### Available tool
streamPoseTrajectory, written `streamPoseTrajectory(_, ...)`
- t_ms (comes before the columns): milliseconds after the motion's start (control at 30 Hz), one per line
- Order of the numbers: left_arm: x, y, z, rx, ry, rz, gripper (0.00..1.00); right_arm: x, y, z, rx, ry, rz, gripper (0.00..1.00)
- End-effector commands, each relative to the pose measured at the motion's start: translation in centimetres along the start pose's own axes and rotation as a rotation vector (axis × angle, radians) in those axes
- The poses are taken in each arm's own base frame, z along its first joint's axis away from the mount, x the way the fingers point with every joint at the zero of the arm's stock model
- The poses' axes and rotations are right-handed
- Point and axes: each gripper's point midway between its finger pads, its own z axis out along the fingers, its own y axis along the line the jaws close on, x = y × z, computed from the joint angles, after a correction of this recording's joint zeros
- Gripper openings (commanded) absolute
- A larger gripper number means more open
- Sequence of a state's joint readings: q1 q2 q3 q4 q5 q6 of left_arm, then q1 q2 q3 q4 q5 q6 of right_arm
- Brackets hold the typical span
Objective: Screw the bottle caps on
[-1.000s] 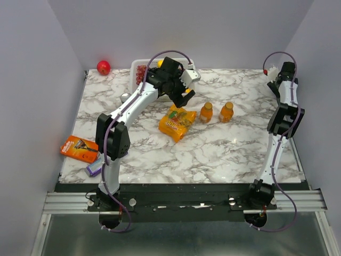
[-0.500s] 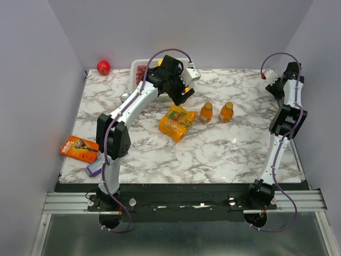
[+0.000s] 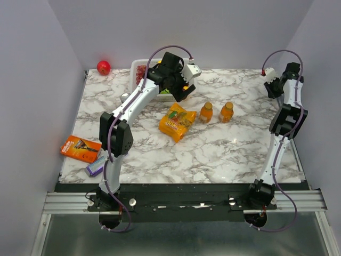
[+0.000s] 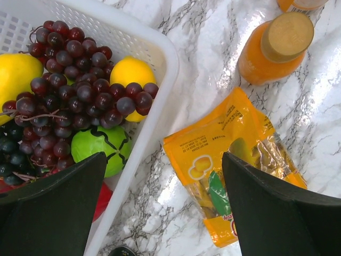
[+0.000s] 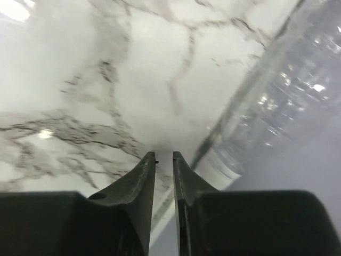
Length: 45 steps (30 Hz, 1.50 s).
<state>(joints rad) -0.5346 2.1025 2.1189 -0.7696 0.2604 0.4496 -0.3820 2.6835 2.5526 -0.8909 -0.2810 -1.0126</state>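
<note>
Two orange bottles (image 3: pixel 206 112) (image 3: pixel 227 112) stand upright mid-table, each with a golden-orange cap on top. In the left wrist view one bottle (image 4: pixel 254 64) shows its cap (image 4: pixel 289 35), and the other (image 4: pixel 301 4) is cut off by the top edge. My left gripper (image 3: pixel 181 90) (image 4: pixel 164 160) is open and empty above the basket's rim, behind and left of the bottles. My right gripper (image 3: pixel 273 88) (image 5: pixel 164 156) is shut with nothing in it, low at the far right edge beside a colourless clear bottle (image 5: pixel 287 90). The white cap is out of view.
A white basket (image 4: pixel 160 48) of grapes, lemons and a green ball stands at the back. A yellow snack bag (image 3: pixel 177 121) (image 4: pixel 234 154) lies left of the bottles. A red apple (image 3: pixel 103 67), a dark can (image 3: pixel 124 97), an orange packet (image 3: pixel 80 148) and a purple item (image 3: pixel 95 168) are on the left.
My left gripper has drawn back a little toward the basket. My right wrist has turned and shifted slightly at the far right edge. The bottles have not moved.
</note>
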Motion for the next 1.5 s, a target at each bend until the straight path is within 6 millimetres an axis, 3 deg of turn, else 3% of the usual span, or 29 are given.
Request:
streamPoseTrajectory(0,-0.3,0.6,-0.1,-0.016,0.003,-0.005,0.99,-5.4,2.6,-2.0,-0.07,-0.173,0.134,0.37)
streamPoseTrajectory(67,-0.5,0.6,0.0,-0.017,0.0,-0.014,0.99,-6.8,0.9,-3.8,0.03,-0.214,0.211,0.49)
streamPoseTrajectory(100,-0.8,0.7,-0.1,-0.018,-0.008,-0.013,0.99,-8.1,-1.0,-4.6,0.116,-0.257,0.251,0.68)
streamPoseTrajectory(133,-1.0,0.8,-0.1,-0.018,-0.011,-0.012,0.99,-8.6,-2.2,-5.1,0.181,-0.256,0.266,0.81)
streamPoseTrajectory(167,-0.9,0.7,-0.2,-0.014,-0.008,-0.015,0.99,-8.5,-4.6,-6.2,0.316,-0.214,0.293,0.9)
streamPoseTrajectory(200,-1.1,0.7,-0.3,-0.014,-0.011,-0.013,0.99,-9.3,-5.5,-6.5,0.372,-0.22,0.3,0.99)
streamPoseTrajectory(333,-1.0,0.6,-0.7,-0.006,-0.012,-0.021,0.99,-8.7,-8.7,-6.0,0.569,-0.161,0.281,0.99)
streamPoseTrajectory(367,-0.8,0.6,-0.7,-0.005,-0.011,-0.024,0.99,-7.7,-8.4,-4.1,0.558,-0.13,0.261,0.99)
streamPoseTrajectory(433,-0.5,0.3,-1.0,0.0,-0.007,-0.032,0.99,-7.5,-8.9,-3.3,0.584,-0.095,0.18,0.98)
streamPoseTrajectory(600,-0.1,0.2,-1.5,-0.004,-0.002,-0.039,0.99,-2.9,-8.2,0.9,0.569,0.101,-0.01,0.97)
streamPoseTrajectory(867,0.3,0.2,-1.1,-0.003,0.012,-0.05,0.99,-2.3,-7.8,1.1,0.479,0.071,-0.007,0.99)
streamPoseTrajectory(933,0.0,0.7,-1.1,-0.02,0.007,-0.054,0.99,-1.0,-8.1,0.9,0.451,0.061,0.039,0.99)
streamPoseTrajectory(1100,-0.5,0.9,-1.0,-0.022,0.003,-0.05,0.99,1.5,-9.0,-0.2,0.425,0.055,0.106,0.85)
streamPoseTrajectory(1467,-0.7,1.2,-0.1,-0.017,0.004,-0.05,0.99,0.1,-6.8,0.2,0.271,-0.053,0.046,0.5)
